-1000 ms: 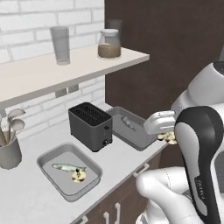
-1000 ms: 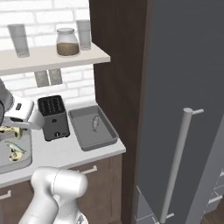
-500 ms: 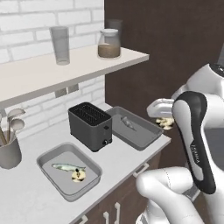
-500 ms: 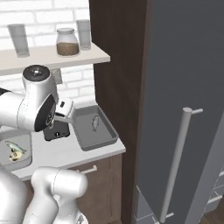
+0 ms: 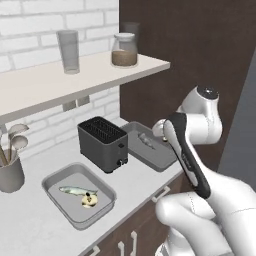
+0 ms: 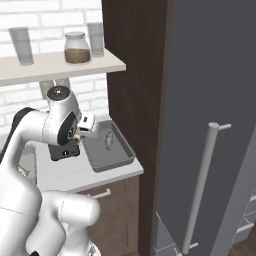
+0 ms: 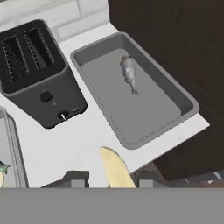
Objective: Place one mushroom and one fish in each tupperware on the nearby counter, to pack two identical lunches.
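Two shallow grey tupperware trays with rounded corners are seen on the off-white surface (image 5: 135, 185), one on each side of a black ribbed toaster (image 5: 102, 143). The left tray (image 5: 56, 182) holds one slender silvery fish (image 5: 75, 190) and one tan mushroom (image 5: 89, 201). The right tray (image 7: 175, 116) holds one fish (image 7: 129, 72) alone. A second pale tan mushroom (image 7: 114, 168) is pinched between the closed fingers of the hand (image 7: 109, 180), near that tray's front corner.
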Motion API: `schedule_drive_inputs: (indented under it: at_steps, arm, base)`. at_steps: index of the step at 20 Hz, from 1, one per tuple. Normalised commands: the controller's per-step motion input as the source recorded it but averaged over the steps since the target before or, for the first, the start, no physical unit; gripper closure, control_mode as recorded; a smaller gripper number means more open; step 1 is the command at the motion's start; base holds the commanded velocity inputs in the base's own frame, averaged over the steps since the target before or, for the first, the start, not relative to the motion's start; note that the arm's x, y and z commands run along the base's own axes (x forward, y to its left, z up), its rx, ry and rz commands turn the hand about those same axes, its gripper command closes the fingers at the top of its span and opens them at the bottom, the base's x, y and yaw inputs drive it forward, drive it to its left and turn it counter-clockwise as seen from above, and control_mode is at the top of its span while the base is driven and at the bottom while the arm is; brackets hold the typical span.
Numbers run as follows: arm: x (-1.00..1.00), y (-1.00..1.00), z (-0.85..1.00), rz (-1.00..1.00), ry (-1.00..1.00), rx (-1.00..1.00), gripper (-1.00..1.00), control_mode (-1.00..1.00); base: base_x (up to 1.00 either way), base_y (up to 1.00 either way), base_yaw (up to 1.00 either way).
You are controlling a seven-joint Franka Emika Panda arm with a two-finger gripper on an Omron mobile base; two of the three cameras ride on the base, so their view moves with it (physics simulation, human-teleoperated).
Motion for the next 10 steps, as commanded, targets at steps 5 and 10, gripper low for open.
schedule_drive_inputs:
  at_steps: [5,10]
  arm:
    - [0.71,0.0,-0.71,0.0,-0.01,-0.15,1.0,-1.0]
    - [0.5,-0.07,-0.6,0.0,-0.01,-0.06,1.0,-1.0]
  base:
    - [0.0,0.0,0.0]
    - [0.0,0.0,0.0]
